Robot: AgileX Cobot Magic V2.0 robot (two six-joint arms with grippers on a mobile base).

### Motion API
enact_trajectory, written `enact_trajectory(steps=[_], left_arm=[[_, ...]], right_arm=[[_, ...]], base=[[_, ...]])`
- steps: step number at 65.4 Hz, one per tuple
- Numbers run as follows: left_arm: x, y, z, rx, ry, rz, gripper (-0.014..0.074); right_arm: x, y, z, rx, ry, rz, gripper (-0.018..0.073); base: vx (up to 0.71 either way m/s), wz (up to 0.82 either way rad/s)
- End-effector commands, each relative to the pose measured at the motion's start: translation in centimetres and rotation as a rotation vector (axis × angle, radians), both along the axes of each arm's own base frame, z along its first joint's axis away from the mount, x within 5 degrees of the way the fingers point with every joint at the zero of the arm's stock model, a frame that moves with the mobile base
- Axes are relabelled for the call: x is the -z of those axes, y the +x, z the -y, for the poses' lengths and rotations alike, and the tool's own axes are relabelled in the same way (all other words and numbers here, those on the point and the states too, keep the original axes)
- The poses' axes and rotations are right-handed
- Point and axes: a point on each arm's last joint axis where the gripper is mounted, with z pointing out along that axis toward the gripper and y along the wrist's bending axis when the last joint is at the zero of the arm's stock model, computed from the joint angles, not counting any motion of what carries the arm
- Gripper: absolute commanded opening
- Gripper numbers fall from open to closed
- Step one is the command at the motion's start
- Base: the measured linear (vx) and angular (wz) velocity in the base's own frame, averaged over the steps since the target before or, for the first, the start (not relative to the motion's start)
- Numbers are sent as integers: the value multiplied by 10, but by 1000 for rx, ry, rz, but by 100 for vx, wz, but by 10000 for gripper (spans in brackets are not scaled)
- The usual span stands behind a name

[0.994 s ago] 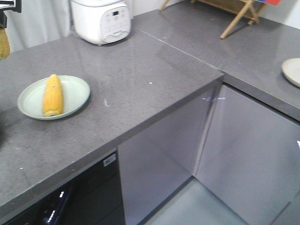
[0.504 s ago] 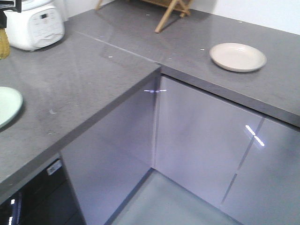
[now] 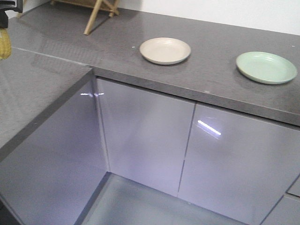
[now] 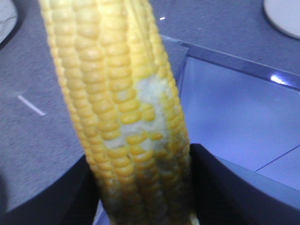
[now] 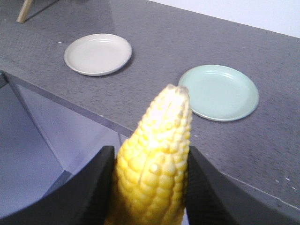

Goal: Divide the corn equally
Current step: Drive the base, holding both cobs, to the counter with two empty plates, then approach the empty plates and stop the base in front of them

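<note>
1. At the left of the front view, the grey bench (image 3: 42,79) turns an inner corner. One run comes down the left side of the frame and the other crosses the top to the right edge. Glossy cabinet doors (image 3: 145,136) stand under its front edge, and the space before them at lower centre is open.
2. At upper left, wooden legs (image 3: 96,16) stand at the back of the bench.
3. A beige plate (image 3: 165,50) sits at upper centre and a green plate (image 3: 266,67) at upper right. They are well apart with flat grey surface between them, and both are set back from the front edge.
4. In the left wrist view, the left pincer (image 4: 140,192) pinches the first corn cob (image 4: 117,93) from both sides at the bottom of the frame. The cob runs up out of the top and has a pale patch of missing kernels at centre.
5. In the right wrist view, the right pincer (image 5: 150,187) clamps the second corn cob (image 5: 157,154) at lower centre. The cob's pointed tip reaches mid-frame, just meeting the green plate's left rim in the picture.
6. Count: three cobs, three plates and two pincers, with one cob in each pincer.
</note>
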Motion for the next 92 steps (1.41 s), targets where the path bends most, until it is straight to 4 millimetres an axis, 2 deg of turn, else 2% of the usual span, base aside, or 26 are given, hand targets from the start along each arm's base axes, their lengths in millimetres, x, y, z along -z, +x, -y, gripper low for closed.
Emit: enact_trajectory(steps=[1,44,92], left_arm=[[-24,-13,-6,-3,-6,123,128],[-24,-13,-6,-3,-6,123,128],[-24,-13,-6,-3,-6,123,128]], right_arm=[[-17,-6,0,19,1,111,62],[-17,-6,0,19,1,111,62],[-17,-6,0,19,1,111,62]], base=[[4,-38],[7,-27],[9,-9]])
